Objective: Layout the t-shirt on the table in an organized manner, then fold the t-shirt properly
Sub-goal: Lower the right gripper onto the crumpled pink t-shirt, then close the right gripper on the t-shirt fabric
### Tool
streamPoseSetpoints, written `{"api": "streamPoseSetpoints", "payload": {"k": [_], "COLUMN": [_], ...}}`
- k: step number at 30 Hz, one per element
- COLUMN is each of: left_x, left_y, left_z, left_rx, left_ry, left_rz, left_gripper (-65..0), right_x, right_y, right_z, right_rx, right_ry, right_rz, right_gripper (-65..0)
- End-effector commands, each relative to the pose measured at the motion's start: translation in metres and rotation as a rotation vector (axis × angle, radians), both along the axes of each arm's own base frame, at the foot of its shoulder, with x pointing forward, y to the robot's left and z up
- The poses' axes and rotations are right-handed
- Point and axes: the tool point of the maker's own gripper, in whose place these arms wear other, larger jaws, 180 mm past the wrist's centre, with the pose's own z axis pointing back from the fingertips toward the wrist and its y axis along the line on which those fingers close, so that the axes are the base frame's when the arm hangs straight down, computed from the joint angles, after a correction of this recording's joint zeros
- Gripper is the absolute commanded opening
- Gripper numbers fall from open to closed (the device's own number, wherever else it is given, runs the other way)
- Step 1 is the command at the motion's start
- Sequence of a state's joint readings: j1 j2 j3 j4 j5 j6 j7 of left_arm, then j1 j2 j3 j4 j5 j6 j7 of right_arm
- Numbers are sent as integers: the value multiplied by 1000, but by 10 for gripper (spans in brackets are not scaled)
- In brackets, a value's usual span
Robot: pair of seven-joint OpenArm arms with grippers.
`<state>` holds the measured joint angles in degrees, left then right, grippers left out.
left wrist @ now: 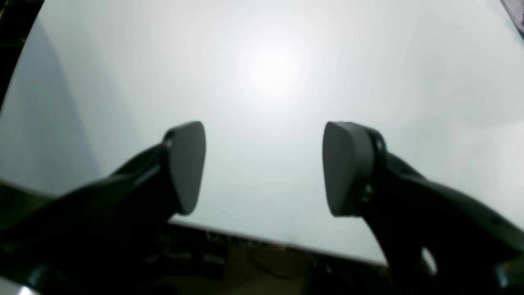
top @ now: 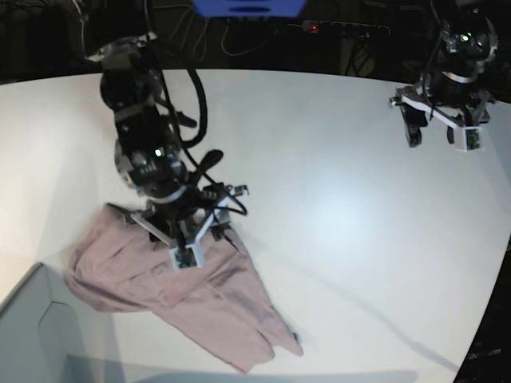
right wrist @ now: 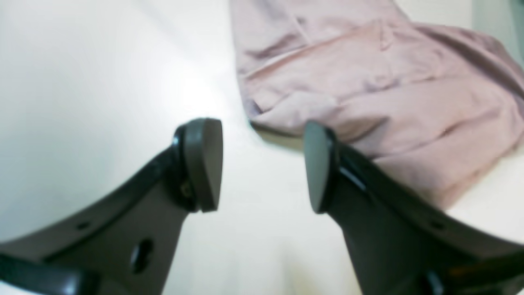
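Note:
The pink-mauve t-shirt [top: 192, 307] lies crumpled and wrinkled on the white table [top: 335, 175], near its front left. My right gripper [top: 180, 250] hangs just above the shirt's upper edge. In the right wrist view that gripper [right wrist: 264, 164] is open with bare table [right wrist: 82, 82] between its pads, and the t-shirt [right wrist: 368, 82] lies just past the right finger [right wrist: 319, 168]. My left gripper [top: 441, 136] is far off at the back right, and in its own view it [left wrist: 264, 164] is open and empty over the bare table [left wrist: 266, 73].
A pale grey box corner [top: 32, 335] sits at the front left beside the shirt. Cables and a blue object [top: 247, 6] lie beyond the far edge. The table's curved edge [top: 499, 271] runs down the right side.

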<state>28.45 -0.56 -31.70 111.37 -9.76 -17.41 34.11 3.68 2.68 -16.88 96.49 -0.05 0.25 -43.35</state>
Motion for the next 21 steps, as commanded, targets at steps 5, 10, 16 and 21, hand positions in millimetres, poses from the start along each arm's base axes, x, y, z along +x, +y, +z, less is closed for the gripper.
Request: {"api": "streamPoseSetpoints", "payload": {"k": [5,10,16,21], "left_x": [11,17,18,25], "left_y": [4,6,4,3], "left_z": [15,19,20,24], "left_rx": [21,29,23,22], "left_ry": [-56,-71,-75,-94], "left_rz": [-11,-10,-13,-16], "left_gripper": [-216,-216,-216,-216], "right_x": [62,94,111,109], "right_y": [7,12,8,12], "right_z": [-13,-33,-55,-59], "right_rx": [-11,-8,-15,-7], "right_ry": [-13,-46,-72,-80], "right_rz": [-11,-5,-5,-1], "right_gripper": [-329,-329,-328,-328]}}
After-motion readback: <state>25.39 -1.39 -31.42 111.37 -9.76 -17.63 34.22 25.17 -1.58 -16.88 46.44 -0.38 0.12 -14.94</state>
